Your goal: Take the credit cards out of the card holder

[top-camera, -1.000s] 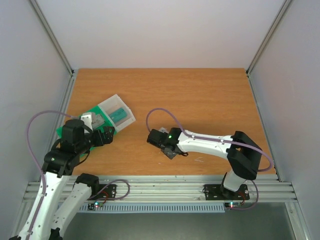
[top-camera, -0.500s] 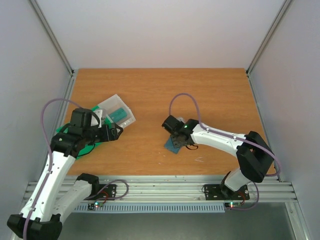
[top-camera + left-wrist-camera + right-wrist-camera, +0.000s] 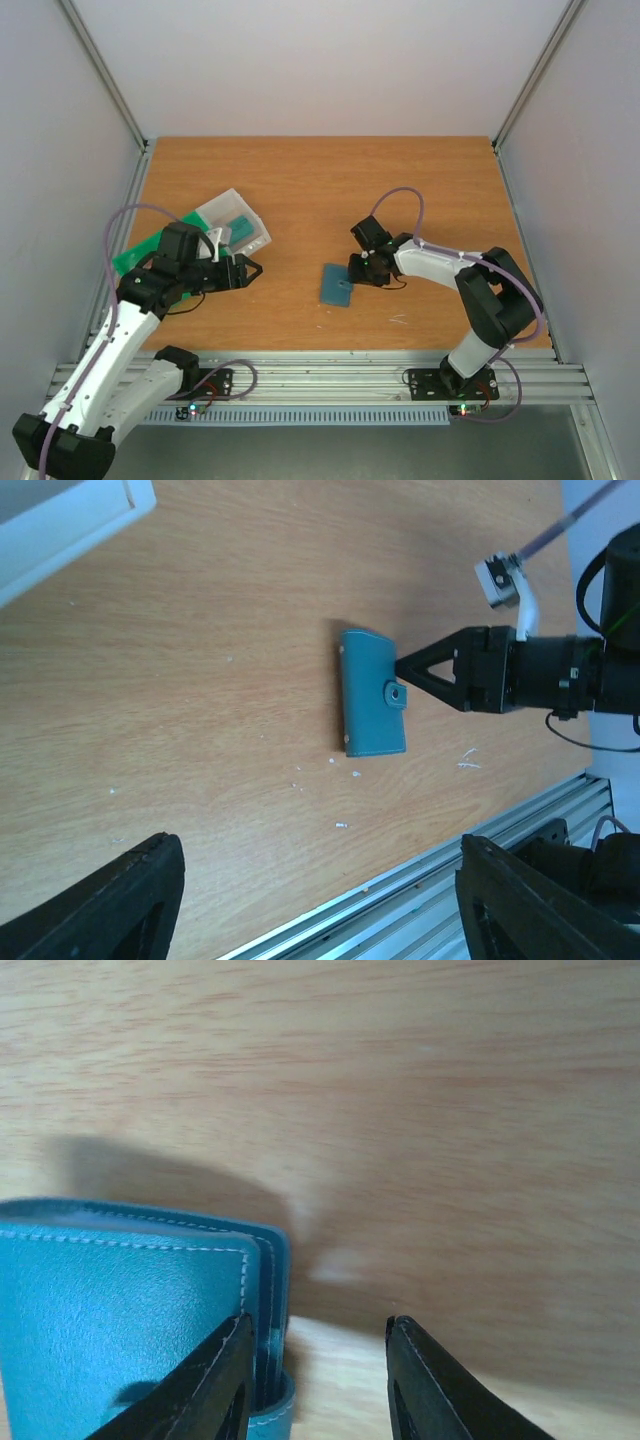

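The card holder [image 3: 337, 284] lies shut and flat on the table, a slate-blue wallet with its tab clasp [image 3: 398, 693] snapped down. The credit cards are hidden inside it. My right gripper [image 3: 357, 270] is at the holder's right edge, low over the wood. In the right wrist view the card holder [image 3: 120, 1300] fills the lower left, and the right gripper [image 3: 318, 1322] stands open with the holder's right edge and tab reaching in between its jaws; its left finger [image 3: 215, 1380] overlaps the holder's edge. My left gripper [image 3: 250, 270] hangs open well to the left of the holder [image 3: 372, 692], fingers wide apart [image 3: 318, 850].
A green tray [image 3: 150, 250] with a clear box [image 3: 235, 225] holding teal blocks sits at the back left, behind the left arm. The box's white corner [image 3: 60, 520] shows in the left wrist view. The aluminium rail [image 3: 480, 880] runs along the near table edge.
The right gripper has drawn back right off the card holder, which now lies exposed on the wood. The left arm has swung right, away from the tray, toward the holder.
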Motion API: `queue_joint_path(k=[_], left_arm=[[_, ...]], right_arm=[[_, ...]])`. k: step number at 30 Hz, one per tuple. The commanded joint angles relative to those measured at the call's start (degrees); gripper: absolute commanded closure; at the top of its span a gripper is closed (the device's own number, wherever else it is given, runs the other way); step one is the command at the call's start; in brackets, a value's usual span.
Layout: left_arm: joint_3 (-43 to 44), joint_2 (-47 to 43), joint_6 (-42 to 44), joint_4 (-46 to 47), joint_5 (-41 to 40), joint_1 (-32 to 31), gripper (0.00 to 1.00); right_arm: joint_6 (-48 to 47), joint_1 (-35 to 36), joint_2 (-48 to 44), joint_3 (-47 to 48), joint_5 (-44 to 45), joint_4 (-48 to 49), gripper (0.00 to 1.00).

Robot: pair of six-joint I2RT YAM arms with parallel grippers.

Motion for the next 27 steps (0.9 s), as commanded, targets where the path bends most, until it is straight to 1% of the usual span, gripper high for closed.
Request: queue_joint_path(k=[1,2,4,6,11,14,17,20,22,27], left_arm=[[-3.1,-0.3,-3.6,8.0,2.7,-1.2,0.29],[-3.9,-0.4,-4.4,9.0,3.4,-1.2,0.31],[-4.9,-0.3,-5.1,10.3,4.4,-1.3,0.32],[-5.6,-0.2,-5.4,10.4,4.6,-1.3,0.32],[-5.8,-1.8,-5.0,9.2,4.1,-1.3,0.3],[-5.8,-3.7,-5.1,8.7,3.4,-1.3,0.28],[-5.4,-5.4,-5.4,8.2,2.8,-1.3,0.25],[-5.2,-6.5,-5.6,7.4,2.7,-1.3,0.25],[-5.1,-7.3,-5.7,6.7,2.6,-1.3,0.24],[-5.6,-9.4,-6.2,5.4,2.0,-1.3,0.24]], right_arm=[[-2.7,0.2,3.9,1.9,-8.4,5.7,0.62],[-3.4,0.2,4.4,2.1,-9.4,6.2,0.62],[-4.9,0.5,5.1,2.8,-10.8,6.7,0.62],[-6.4,1.3,5.0,4.0,-10.3,5.7,0.62],[-8.5,5.1,2.6,8.1,-3.1,-2.6,0.62],[-10.1,8.9,1.5,10.6,2.7,-8.5,0.62],[-12.6,12.8,1.5,12.7,9.0,-12.3,0.62],[-13.5,15.7,2.1,14.3,13.7,-14.9,0.62],[-13.6,17.0,2.7,15.1,15.1,-16.0,0.62],[-13.4,18.2,4.3,15.8,14.3,-15.6,0.66]])
